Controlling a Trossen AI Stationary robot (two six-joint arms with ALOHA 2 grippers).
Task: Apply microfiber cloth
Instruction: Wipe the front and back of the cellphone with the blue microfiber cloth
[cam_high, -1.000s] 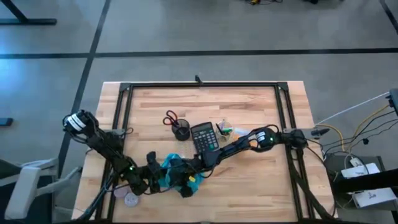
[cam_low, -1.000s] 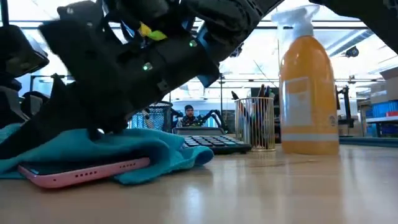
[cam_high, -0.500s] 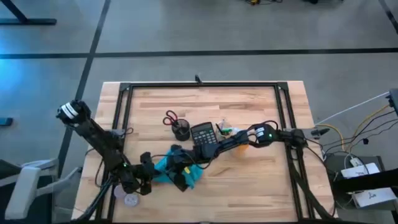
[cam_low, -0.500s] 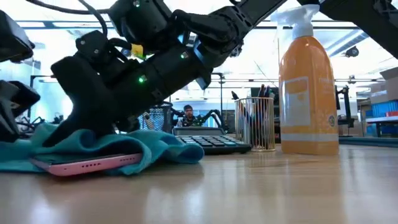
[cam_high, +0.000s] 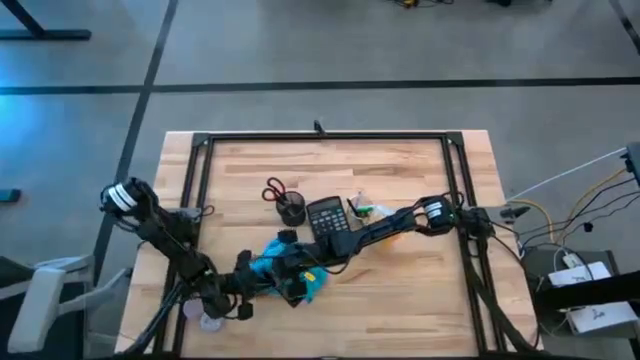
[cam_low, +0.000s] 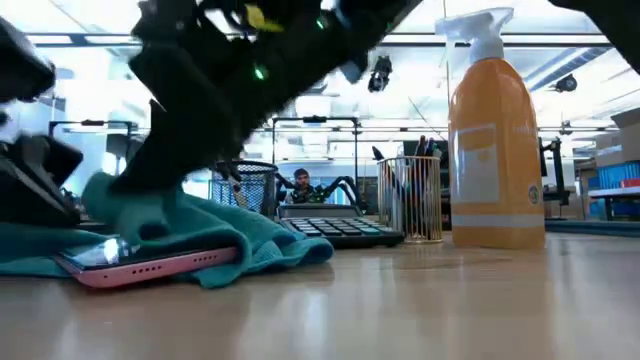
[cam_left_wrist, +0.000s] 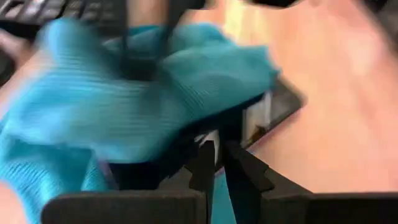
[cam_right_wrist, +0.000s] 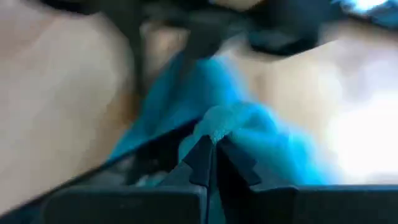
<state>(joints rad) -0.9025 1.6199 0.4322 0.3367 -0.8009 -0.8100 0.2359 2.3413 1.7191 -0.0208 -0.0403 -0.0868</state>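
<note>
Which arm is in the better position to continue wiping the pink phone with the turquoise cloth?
Probably the right. Its gripper pinches the microfiber cloth with jaws shut, directly over the pink phone. The left gripper sits at the phone's edge, jaws nearly closed, seemingly steadying it.

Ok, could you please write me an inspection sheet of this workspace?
Surface: wooden table.
Job's things: cloth, bunched over a pink phone.
Clutter: calculator, pen cup, scissors, spray bottle.
Grippers: right gripper, fingers shut on the cloth; left gripper, fingers shut, at the cloth's edge.
Cables: cables off the table's right side.
Surroundings: person far behind.
</note>
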